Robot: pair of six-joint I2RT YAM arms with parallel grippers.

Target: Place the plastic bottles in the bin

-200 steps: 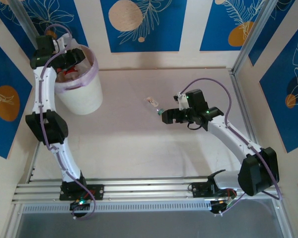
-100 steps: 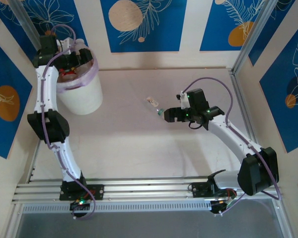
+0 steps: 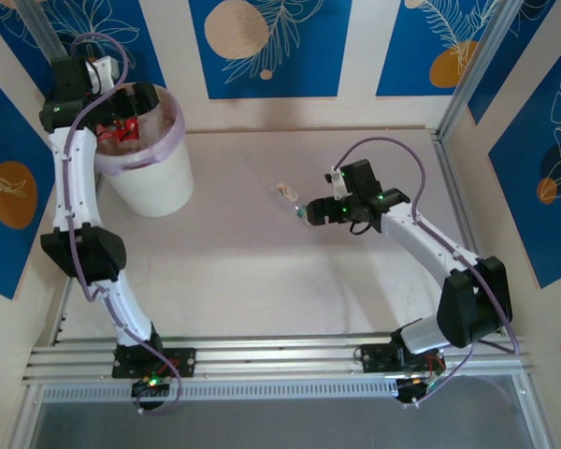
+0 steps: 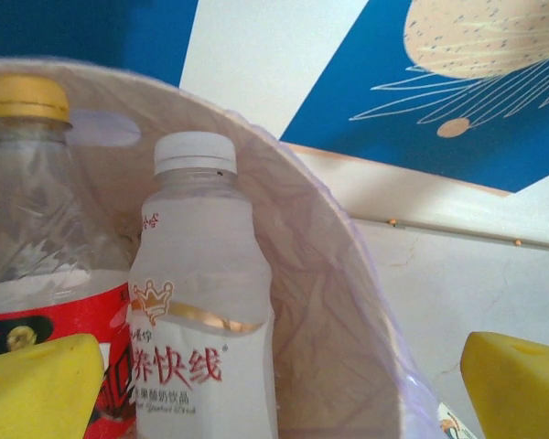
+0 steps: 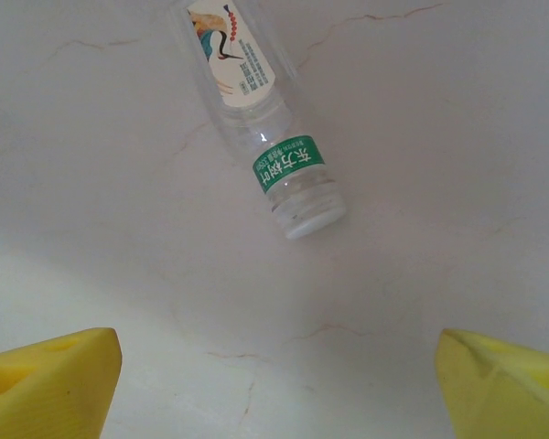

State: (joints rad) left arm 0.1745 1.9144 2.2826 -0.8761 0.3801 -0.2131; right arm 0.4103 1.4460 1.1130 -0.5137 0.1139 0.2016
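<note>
Right gripper (image 5: pixel 274 380), jaws apart, sits just short of the clear bottle (image 5: pixel 256 137) lying cap-first on the table (image 5: pixel 457 119); it should advance to straddle the body, not the tapered neck, before closing.

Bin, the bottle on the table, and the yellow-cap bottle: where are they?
Bin (image 3: pixel 154 187): top view, on its white side wall.
Table bottle (image 5: pixel 253 117): right wrist view, on its clear body.
Yellow-cap bottle (image 4: pixel 41 219): left wrist view, on its clear body.

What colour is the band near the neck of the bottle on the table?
The band is green with white writing; clearest in right wrist view.
</note>
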